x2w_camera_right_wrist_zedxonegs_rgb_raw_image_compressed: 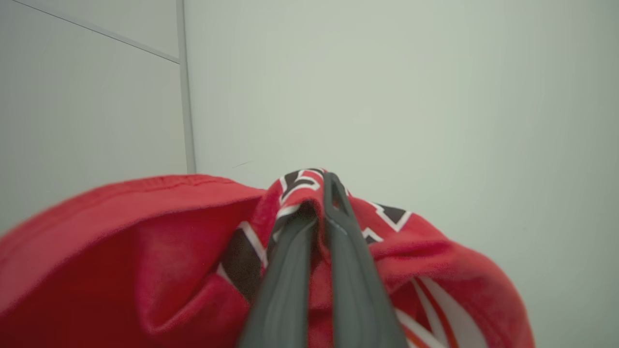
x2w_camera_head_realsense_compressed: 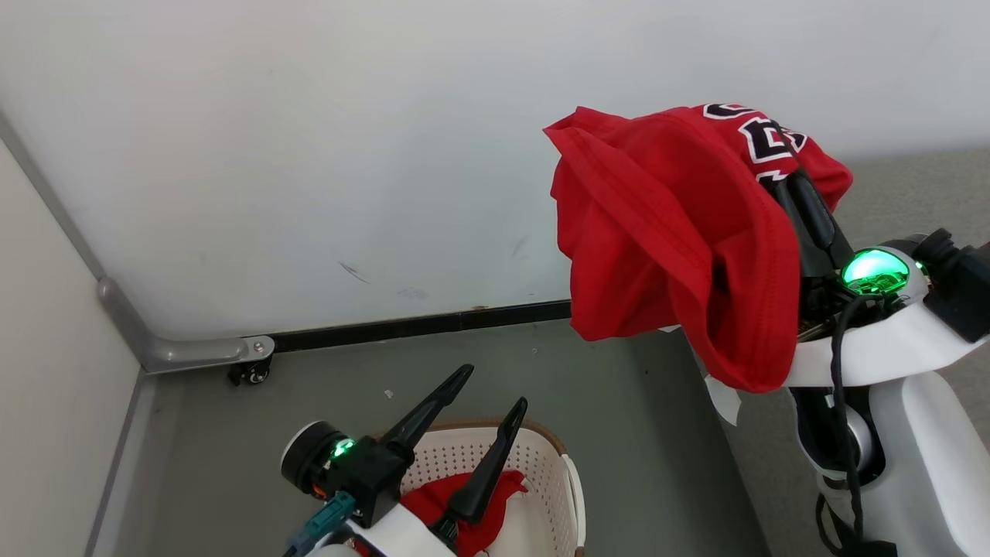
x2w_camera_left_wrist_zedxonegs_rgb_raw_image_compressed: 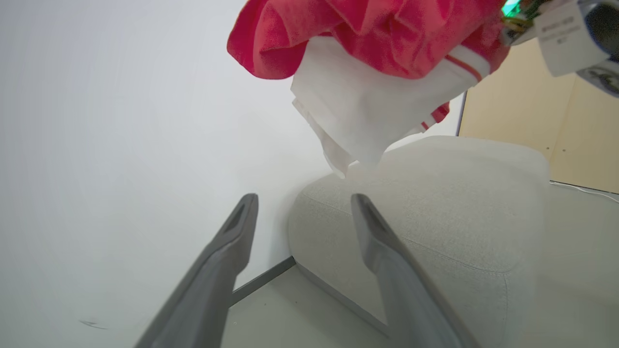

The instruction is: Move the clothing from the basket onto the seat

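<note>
Your right gripper (x2w_camera_head_realsense_compressed: 790, 186) is clamping the red numbered garment (x2w_camera_head_realsense_compressed: 665, 232) at the upper right of the head view. Its two dark fingers are pressing together with a fold of the printed cloth pinched between them, and the rest of the fabric is draping down over the arm. In the left wrist view the same garment is hanging at the top centre, its white part dangling over the grey seat (x2w_camera_left_wrist_zedxonegs_rgb_raw_image_compressed: 459, 217), which is sitting at the lower right. Your left gripper (x2w_camera_head_realsense_compressed: 495, 387) is standing released at the lower centre of the head view, fingers spread wide and holding nothing, hovering over the basket (x2w_camera_head_realsense_compressed: 553, 464). A second red garment (x2w_camera_head_realsense_compressed: 425, 503) is lying inside that basket, down at the bottom edge of the frame.
</note>
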You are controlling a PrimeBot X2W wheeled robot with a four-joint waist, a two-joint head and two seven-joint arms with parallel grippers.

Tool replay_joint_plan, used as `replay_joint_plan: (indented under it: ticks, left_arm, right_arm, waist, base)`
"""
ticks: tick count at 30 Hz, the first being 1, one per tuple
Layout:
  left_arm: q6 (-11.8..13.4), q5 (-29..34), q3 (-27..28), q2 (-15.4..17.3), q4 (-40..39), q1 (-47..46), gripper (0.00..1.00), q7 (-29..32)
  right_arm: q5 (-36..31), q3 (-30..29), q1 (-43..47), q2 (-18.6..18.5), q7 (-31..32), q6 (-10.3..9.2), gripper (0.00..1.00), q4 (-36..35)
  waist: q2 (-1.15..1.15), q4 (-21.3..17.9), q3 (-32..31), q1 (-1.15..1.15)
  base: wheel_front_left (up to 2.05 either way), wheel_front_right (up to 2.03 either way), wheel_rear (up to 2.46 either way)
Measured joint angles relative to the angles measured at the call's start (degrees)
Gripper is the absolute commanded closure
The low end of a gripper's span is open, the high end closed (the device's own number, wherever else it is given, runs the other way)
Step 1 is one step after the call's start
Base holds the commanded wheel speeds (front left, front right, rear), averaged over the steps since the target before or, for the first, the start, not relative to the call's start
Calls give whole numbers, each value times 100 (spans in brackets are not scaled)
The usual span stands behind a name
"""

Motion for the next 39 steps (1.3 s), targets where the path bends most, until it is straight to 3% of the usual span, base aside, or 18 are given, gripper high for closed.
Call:
replay_joint_plan:
  ticks: [15,39]
  left_arm:
    - [-9,457,-392,169,369,383,0,0]
    - [-51,694,-341,158,637,832,0,0]
  right_arm:
    - [-111,-392,2,5,0,0,100,-175]
    - [-196,-966,389,38,-1,0,100,-321]
  waist:
    - [0,-61,-2,0]
    - [0,-275,-50,0]
  base:
    - [0,0,0]
    - [0,0,0]
